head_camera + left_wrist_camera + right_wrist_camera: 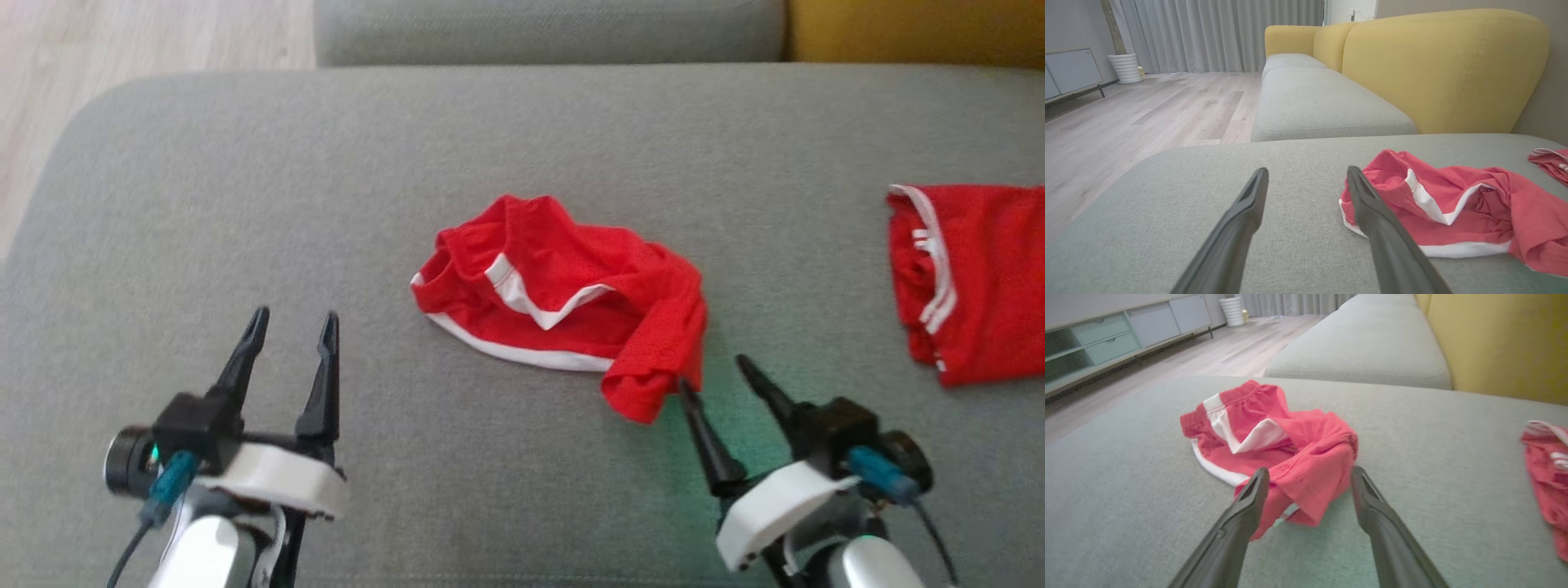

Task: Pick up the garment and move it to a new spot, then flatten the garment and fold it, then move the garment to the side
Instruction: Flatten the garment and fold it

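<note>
A crumpled red garment with white trim lies in a heap at the middle of the grey cushion. My left gripper stands open to the garment's left, apart from it, nothing between its fingers. In the left wrist view the garment lies to the right of the open left gripper. My right gripper is open just below the garment's lower right fold. The right wrist view shows that fold of the garment lying between the tips of the open right gripper.
A second red garment with white stripes lies flat at the cushion's right edge. Beyond the cushion are another grey seat and a yellow backrest. Wooden floor lies to the left, with a low cabinet.
</note>
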